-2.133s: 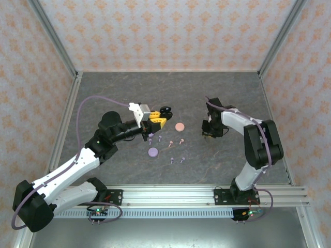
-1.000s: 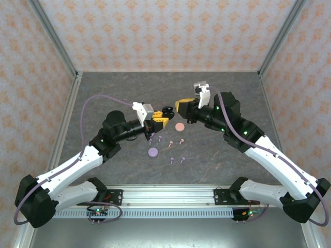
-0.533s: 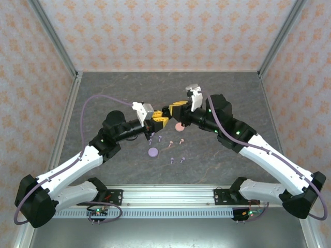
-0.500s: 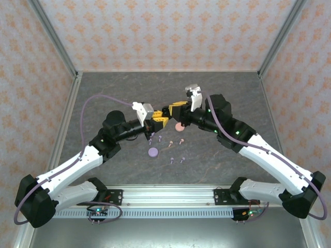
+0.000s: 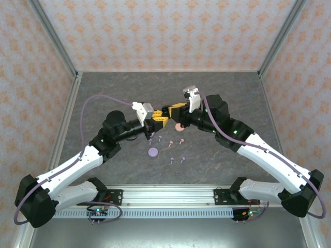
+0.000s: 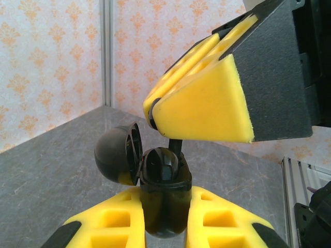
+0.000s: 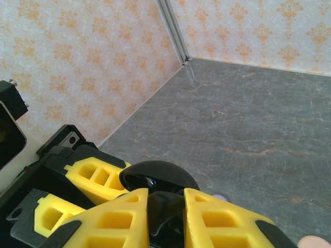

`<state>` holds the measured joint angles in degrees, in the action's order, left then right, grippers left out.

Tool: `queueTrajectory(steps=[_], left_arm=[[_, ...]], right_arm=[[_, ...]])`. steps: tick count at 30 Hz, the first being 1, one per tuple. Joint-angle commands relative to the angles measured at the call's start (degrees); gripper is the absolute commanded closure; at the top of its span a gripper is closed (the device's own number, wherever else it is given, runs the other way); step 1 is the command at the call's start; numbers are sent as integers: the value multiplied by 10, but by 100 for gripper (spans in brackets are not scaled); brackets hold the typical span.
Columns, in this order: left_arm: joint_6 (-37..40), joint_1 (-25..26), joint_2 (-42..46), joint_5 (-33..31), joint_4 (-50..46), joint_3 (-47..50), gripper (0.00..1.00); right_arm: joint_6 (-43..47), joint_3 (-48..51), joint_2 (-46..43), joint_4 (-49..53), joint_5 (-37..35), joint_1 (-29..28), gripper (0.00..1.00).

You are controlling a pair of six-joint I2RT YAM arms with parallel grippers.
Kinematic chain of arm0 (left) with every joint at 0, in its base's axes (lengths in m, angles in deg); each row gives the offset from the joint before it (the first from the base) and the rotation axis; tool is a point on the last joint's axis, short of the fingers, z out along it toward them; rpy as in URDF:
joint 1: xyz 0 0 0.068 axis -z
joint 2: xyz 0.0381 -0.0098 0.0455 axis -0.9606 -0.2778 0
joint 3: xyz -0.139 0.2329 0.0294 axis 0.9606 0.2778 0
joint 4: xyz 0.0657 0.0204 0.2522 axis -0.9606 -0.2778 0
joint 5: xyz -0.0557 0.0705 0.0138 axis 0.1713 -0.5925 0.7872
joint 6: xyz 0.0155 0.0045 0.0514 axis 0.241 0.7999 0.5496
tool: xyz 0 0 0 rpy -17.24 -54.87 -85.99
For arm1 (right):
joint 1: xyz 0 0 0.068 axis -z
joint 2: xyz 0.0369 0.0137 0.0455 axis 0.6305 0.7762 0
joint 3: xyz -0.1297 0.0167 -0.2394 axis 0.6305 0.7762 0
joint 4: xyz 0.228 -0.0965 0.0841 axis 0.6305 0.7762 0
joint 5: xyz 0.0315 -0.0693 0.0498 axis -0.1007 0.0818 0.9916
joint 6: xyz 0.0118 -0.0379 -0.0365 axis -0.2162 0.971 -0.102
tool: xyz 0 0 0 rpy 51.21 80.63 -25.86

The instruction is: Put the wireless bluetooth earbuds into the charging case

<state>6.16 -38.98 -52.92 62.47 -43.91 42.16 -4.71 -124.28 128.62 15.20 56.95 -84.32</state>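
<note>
From above, the left gripper (image 5: 156, 120) and right gripper (image 5: 171, 109) meet in the middle; spare earbuds (image 5: 170, 143) lie just nearer. Left wrist: fingers (image 6: 103, 222) squeeze the open black case (image 6: 163, 191), a black earbud (image 6: 175, 146) poking in. Right wrist: fingers (image 7: 222, 222) pinch that bud. Next, I think, push gently straight down.

1. The desk (image 5: 222, 95) has a matt grey top, stone-like, with faint pale veins.
2. The walls (image 5: 170, 31) look like matt printed paper.
3. The rails (image 5: 170, 194) are bare brushed metal.
4. The case (image 6: 163, 178) is glossy black plastic that catches highlights. The black earbud (image 6: 175, 145) has the same shine.
5. The left pincer (image 6: 164, 219) and the right pincer (image 7: 165, 219) have matt yellow plastic fingers, slightly grainy, on dark, finely rough backing plates.
6. The arm shells (image 5: 72, 168) are smooth white plastic with a soft sheen.
7. The cable (image 5: 103, 96) is smooth, lilac and rubbery-looking.
8. The lilac disc (image 5: 153, 152) looks matt.
</note>
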Motion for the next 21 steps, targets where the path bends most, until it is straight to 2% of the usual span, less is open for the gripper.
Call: queueTrajectory(steps=[1, 9, 21], left_arm=[[2, 7, 1, -6, 20, -14, 100], [1, 7, 3, -8, 23, -11, 100], [0, 7, 2, -6, 25, -9, 100]], right_arm=[[8, 3, 8, 7, 0, -4, 80], [10, -12, 21, 31, 20, -4, 79], [2, -44, 16, 43, 28, -4, 69]])
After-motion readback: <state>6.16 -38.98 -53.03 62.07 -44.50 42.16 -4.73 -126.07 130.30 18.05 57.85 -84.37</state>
